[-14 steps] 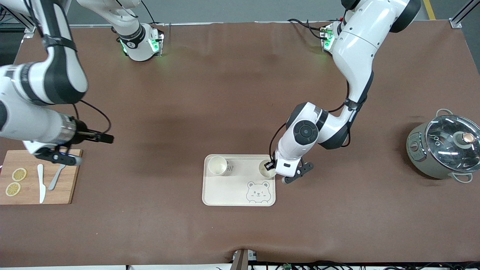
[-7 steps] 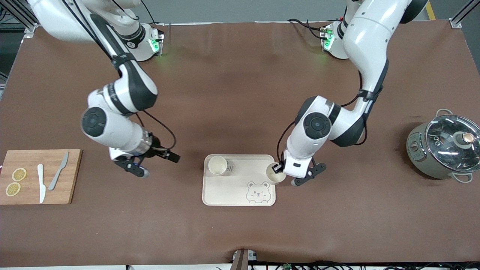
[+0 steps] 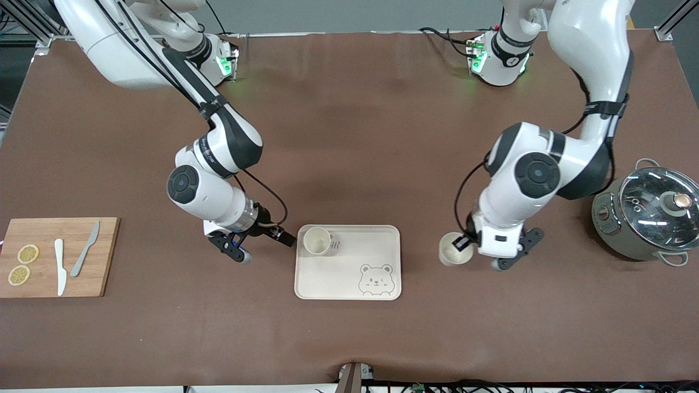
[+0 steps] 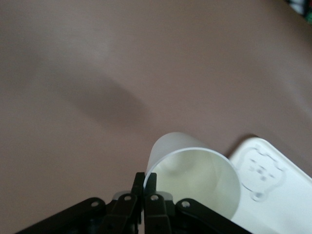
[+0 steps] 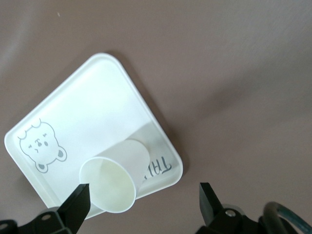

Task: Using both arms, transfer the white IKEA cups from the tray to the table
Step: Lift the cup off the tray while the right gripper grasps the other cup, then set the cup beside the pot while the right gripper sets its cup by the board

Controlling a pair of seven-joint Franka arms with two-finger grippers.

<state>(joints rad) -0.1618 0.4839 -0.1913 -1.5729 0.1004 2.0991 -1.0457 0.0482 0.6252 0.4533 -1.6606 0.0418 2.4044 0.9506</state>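
pinching the rim of one cup [image 3: 452, 250], the left end effector [image 3: 464, 243] holds it over bare counter [image 3: 349, 136], right of centre in frame. the other cup [image 3: 317, 240] stands upright in the tray's [image 3: 349, 289] upper-left corner, just beside the right end effector [image 3: 284, 237], whose jaws are spread.

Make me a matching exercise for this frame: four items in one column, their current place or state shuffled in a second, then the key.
Items
1. left gripper
2. right gripper
3. cup on the tray
4. pot

Places or states
A. stands on the table at the left arm's end, glass lid on
B. open, over the table beside the tray
C. shut on the rim of the carried cup, clear of the tray
D. upright in a tray corner, by the lettering

Pairs: 1-C, 2-B, 3-D, 4-A
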